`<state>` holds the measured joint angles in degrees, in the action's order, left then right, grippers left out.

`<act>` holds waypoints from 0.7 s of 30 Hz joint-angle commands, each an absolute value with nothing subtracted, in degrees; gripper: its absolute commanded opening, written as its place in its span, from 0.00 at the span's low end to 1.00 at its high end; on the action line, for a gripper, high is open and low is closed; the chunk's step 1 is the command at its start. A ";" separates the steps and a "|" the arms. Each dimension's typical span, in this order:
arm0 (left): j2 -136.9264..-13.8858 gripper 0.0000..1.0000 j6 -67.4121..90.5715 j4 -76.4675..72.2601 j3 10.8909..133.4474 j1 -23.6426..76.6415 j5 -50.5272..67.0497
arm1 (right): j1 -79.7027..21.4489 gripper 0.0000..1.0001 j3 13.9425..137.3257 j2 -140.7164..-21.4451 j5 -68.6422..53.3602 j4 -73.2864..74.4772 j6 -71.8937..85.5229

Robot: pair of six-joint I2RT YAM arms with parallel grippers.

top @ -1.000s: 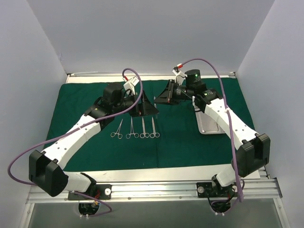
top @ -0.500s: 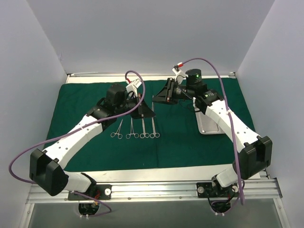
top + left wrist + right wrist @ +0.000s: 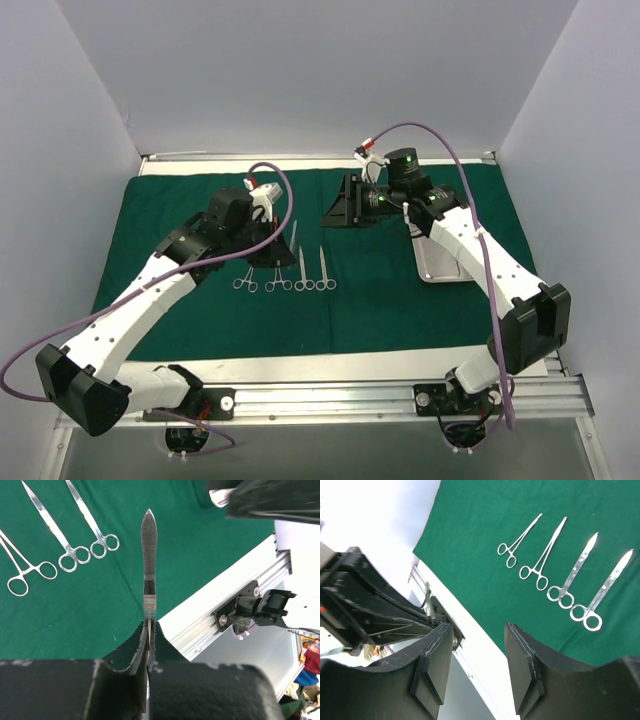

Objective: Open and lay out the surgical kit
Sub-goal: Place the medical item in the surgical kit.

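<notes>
The left gripper (image 3: 149, 628) pinches slim tweezers (image 3: 148, 555) above the green drape (image 3: 380, 290), beside four ring-handled instruments (image 3: 573, 565) in a row; the right gripper (image 3: 477, 650) stands wide open, holding nothing

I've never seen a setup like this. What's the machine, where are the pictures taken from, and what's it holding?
Two white robot arms stand side by side. One picture looks down from above and behind them; the other two come from a camera on each wrist. A green cloth is spread out, with four ring-handled instruments in a row and a steel tray to the right. The left tool pinches silver tweezers. The right tool is open and empty.
</notes>
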<state>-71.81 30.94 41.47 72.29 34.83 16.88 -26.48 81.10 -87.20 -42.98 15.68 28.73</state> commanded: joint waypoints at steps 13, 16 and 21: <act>-69.08 0.02 38.23 32.87 68.38 34.98 15.47 | -32.08 0.38 81.21 -89.65 -45.79 6.68 34.10; -69.61 0.02 38.93 31.91 68.20 35.07 15.56 | -32.95 0.37 81.38 -90.44 -45.44 5.63 34.98; -70.05 0.02 39.46 31.20 68.03 35.07 15.38 | -34.54 0.34 81.83 -92.37 -45.00 5.01 35.42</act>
